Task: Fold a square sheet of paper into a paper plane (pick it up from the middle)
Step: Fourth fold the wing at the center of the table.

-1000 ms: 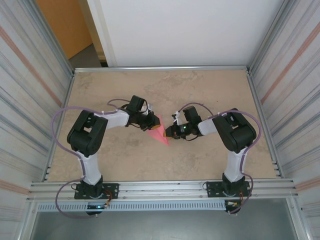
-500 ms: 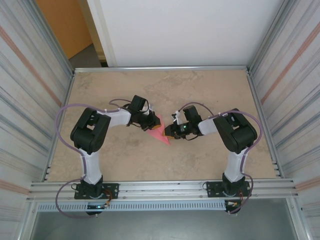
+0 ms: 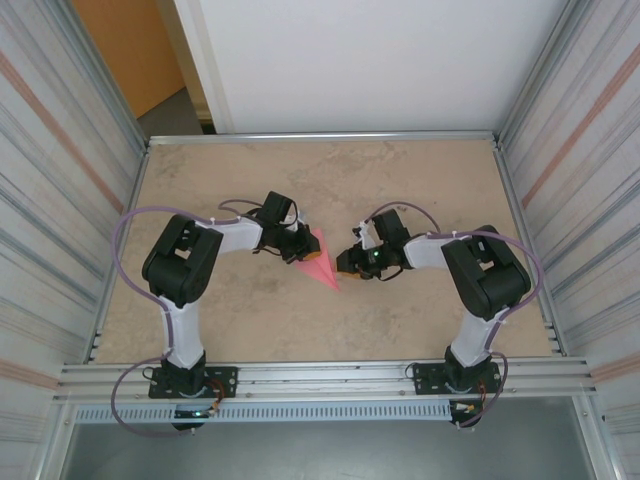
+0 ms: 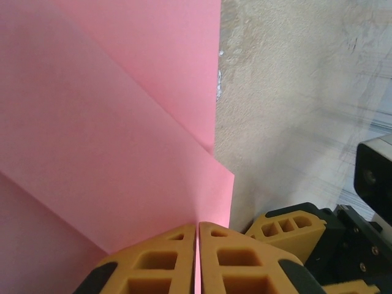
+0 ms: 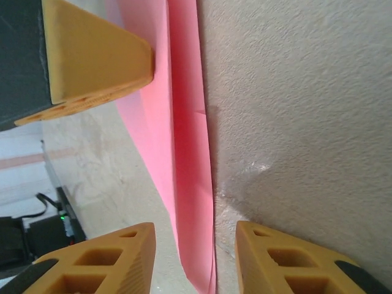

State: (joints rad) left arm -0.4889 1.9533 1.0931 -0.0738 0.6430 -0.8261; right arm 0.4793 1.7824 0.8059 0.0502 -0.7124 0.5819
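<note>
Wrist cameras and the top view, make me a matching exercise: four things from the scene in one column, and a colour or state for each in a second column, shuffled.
Column one:
1. left gripper
2. right gripper
3. paper
4. table

Column two:
A. pink, folded to a point
B. fingers apart
C. mottled beige
D. clamped shut on the paper

Pairs: 1-D, 2-B, 3-A, 4-C
</note>
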